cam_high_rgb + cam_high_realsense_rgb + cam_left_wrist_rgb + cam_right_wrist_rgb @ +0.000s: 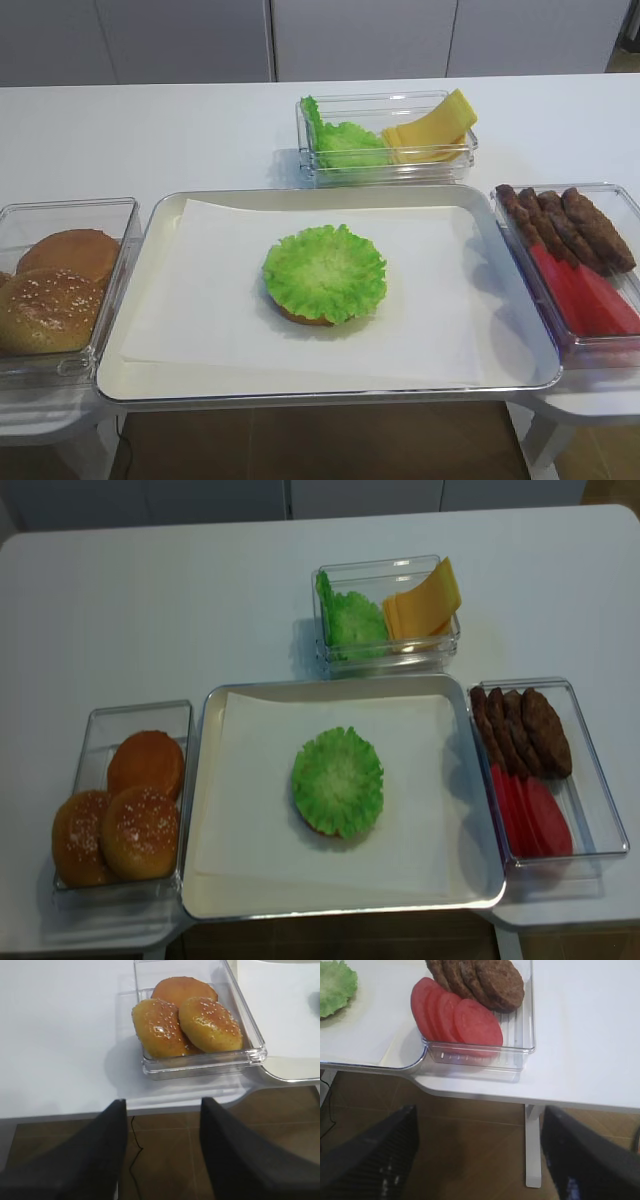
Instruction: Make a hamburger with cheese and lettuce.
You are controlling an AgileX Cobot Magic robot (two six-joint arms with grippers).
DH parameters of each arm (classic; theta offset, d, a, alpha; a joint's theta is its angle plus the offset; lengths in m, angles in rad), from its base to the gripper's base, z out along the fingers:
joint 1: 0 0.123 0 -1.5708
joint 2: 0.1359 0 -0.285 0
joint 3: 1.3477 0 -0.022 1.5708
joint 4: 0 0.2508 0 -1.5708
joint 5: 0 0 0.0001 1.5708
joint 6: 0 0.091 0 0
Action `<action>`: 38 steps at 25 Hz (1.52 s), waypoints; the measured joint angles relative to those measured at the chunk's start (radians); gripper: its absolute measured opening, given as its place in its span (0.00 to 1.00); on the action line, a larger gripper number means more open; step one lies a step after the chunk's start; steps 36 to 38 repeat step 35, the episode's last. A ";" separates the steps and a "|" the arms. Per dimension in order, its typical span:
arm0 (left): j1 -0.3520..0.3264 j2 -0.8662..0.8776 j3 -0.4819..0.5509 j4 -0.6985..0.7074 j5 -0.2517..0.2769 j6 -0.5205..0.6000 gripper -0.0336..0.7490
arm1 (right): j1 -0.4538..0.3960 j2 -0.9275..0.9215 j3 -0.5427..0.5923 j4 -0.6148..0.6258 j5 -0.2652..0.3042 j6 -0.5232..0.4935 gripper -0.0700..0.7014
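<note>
A frilly green lettuce [325,272] leaf lies on the hamburger bun half [300,316] in the middle of the paper-lined tray [330,397]; only a brown sliver of the bun's rim shows beneath the leaf. The pale yellow cheese [432,132] slices lean in a clear box behind the tray, beside more green leaves [345,140]. Neither gripper shows in the high views. My right gripper [477,1155] hangs open and empty over the floor, off the table's front edge, near the box of red slices. My left gripper [162,1150] is likewise open and empty, in front of the bun box.
A clear box [128,240] left of the tray holds sesame buns [185,1022]. On the right, another clear box [610,345] holds brown patties [485,980] and red slices [465,1020]. The table's front edge [520,1095] runs just ahead of both grippers.
</note>
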 joint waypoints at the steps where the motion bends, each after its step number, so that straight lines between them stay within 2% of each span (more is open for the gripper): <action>1: 0.000 0.000 0.000 0.000 0.000 0.000 0.50 | 0.000 -0.002 0.005 0.000 -0.003 0.000 0.86; 14: 0.000 0.000 0.000 0.000 0.000 0.000 0.50 | 0.000 -0.003 0.036 -0.030 -0.072 -0.006 0.86; 38: 0.000 0.000 0.000 0.000 0.000 0.000 0.50 | 0.000 -0.003 0.038 -0.025 -0.072 -0.012 0.84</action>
